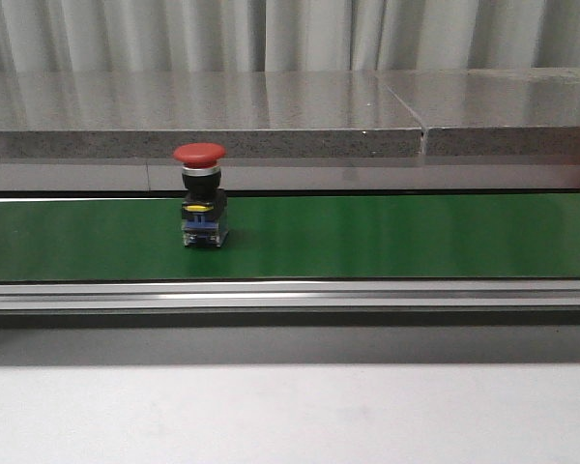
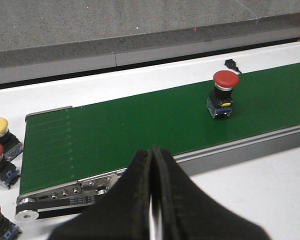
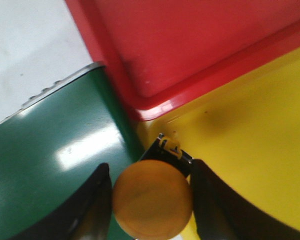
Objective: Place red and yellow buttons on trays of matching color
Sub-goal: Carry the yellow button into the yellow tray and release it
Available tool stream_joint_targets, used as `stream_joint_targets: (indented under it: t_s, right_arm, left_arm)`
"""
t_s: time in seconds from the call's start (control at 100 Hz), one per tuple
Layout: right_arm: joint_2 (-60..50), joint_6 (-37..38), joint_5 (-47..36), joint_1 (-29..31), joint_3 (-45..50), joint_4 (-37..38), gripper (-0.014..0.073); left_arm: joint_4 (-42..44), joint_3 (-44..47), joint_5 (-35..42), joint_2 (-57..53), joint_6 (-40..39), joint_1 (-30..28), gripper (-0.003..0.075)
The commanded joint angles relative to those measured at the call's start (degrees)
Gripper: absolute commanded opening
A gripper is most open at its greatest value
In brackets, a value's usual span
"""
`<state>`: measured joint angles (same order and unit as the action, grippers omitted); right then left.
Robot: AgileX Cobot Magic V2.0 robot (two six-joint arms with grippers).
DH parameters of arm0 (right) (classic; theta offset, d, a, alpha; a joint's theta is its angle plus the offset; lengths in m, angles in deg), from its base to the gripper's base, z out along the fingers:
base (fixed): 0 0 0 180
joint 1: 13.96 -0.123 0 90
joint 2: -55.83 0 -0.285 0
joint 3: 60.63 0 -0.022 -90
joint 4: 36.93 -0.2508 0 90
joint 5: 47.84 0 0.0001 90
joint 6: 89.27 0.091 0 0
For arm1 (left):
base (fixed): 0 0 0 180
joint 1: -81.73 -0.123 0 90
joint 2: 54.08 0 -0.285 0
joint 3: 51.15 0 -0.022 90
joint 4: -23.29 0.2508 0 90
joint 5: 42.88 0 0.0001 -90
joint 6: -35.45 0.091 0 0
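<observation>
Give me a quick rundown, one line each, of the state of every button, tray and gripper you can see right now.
Red button: upright on green belt.
Yellow button: between right gripper fingers, at the yellow tray edge.
Red tray: visible part bare.
Left gripper: shut, empty.
Spare buttons: standing beside the belt's end.

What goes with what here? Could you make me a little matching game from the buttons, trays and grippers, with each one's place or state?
Things:
1. red button
2. yellow button
3. red tray
4. left gripper

States:
A. shut, holding nothing
B. standing upright on the green belt
C. held between the right gripper fingers, over the yellow tray edge
D. empty as far as can be seen, beside the yellow tray

Pairs: 1-B, 2-C, 3-D, 4-A
</observation>
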<state>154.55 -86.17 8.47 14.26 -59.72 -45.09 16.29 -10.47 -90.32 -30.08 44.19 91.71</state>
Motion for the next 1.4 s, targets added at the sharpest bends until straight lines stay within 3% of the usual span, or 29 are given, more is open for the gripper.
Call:
stream_joint_targets:
  t_s: [0.0,0.36,0.73,0.97,1.19,1.39]
  right_arm:
    - [-2.7,0.3,-3.9,2.6,0.5,-0.4,0.018]
    - [-1.6,1.7,-12.7,5.8,7.9,-1.0,0.018]
    - [3.2,2.3,-13.7,5.8,8.1,-3.4,0.0192]
    - [4.2,2.3,-14.4,5.8,8.1,-3.6,0.0283]
    - [4.2,2.3,-14.3,5.8,8.1,-4.9,0.0496]
    - [4.2,2.3,-15.0,5.8,8.1,-5.2,0.0503]
  left_arm:
    - [-1.0,-1.4,4.0,0.6,-0.5,0.5,-0.0021]
    - [-1.0,-1.4,4.0,0.6,-0.5,0.5,-0.0021]
    - [-1.0,-1.4,4.0,0.6,-0.5,0.5,-0.0021]
    - [-1.0,-1.4,4.0,0.6,-0.5,0.5,-0.0021]
    - [-1.0,-1.4,4.0,0.6,-0.5,0.5,-0.0021]
    - [-1.0,-1.4,4.0,0.6,-0.5,0.5,-0.0021]
